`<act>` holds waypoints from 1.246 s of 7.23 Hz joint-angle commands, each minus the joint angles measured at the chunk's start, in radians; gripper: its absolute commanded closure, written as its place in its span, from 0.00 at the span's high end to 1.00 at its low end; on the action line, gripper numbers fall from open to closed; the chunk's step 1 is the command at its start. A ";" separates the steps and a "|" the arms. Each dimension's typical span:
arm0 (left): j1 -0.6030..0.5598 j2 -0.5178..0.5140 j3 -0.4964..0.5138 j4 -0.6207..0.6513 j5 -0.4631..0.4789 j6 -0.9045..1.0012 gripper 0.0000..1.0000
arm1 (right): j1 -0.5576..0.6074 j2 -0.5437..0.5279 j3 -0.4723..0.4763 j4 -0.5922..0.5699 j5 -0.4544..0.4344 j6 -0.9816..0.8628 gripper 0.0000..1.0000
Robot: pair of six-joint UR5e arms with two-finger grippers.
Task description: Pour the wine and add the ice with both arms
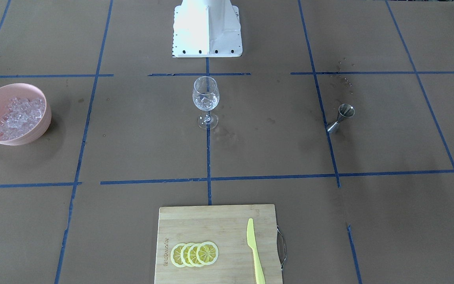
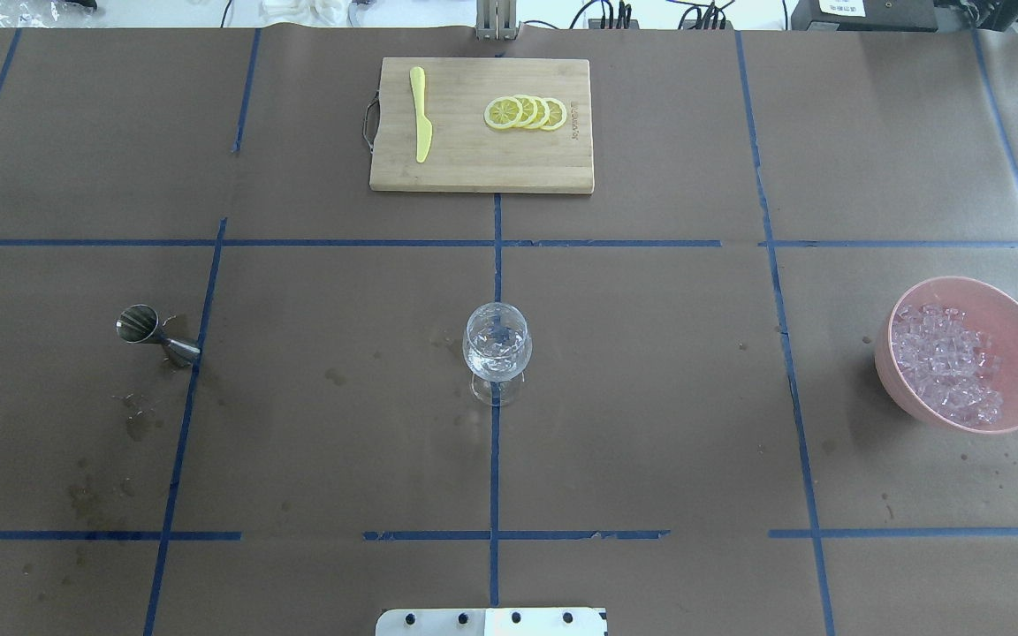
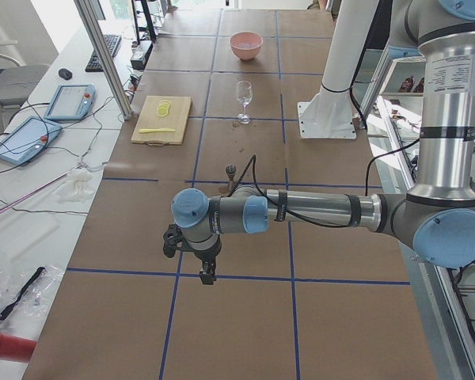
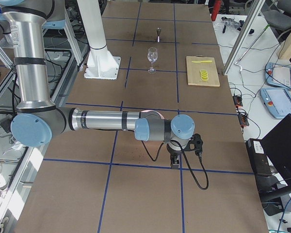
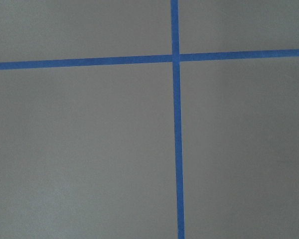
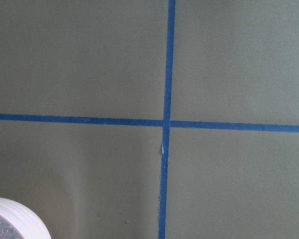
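Though ice fills the bowl, wineglass contents unclear, pedestal cropped.

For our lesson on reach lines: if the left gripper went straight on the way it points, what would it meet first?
Likely the table, by a tape crossing: the left gripper points straight down, nothing between.

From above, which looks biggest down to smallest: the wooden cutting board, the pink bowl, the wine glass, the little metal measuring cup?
1. wooden cutting board, clearly largest
2. pink bowl
3. wine glass
4. metal measuring cup, smallest, though not far behind the glass
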 commanded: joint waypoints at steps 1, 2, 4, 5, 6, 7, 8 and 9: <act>0.001 -0.002 0.005 -0.002 0.001 0.002 1.00 | 0.000 -0.001 -0.002 0.001 0.000 -0.001 1.00; 0.001 -0.002 0.005 -0.009 0.001 0.000 1.00 | 0.000 -0.001 -0.002 0.000 0.000 -0.001 1.00; 0.001 -0.003 0.005 -0.020 0.000 0.000 1.00 | 0.000 -0.001 -0.004 0.001 -0.001 -0.001 1.00; 0.001 -0.005 0.005 -0.022 0.000 0.000 1.00 | 0.000 0.001 -0.004 0.000 -0.001 -0.001 1.00; -0.001 -0.014 0.005 -0.022 0.000 0.000 1.00 | 0.000 0.002 -0.004 0.001 -0.001 -0.001 1.00; -0.001 -0.018 0.004 -0.031 0.000 0.000 1.00 | 0.000 0.004 -0.004 0.002 -0.001 -0.001 1.00; -0.002 -0.017 0.007 -0.090 0.000 -0.011 1.00 | 0.000 0.005 -0.004 0.002 -0.001 -0.001 1.00; -0.005 -0.018 0.008 -0.104 -0.002 -0.014 1.00 | 0.000 0.007 -0.004 0.002 -0.001 -0.001 1.00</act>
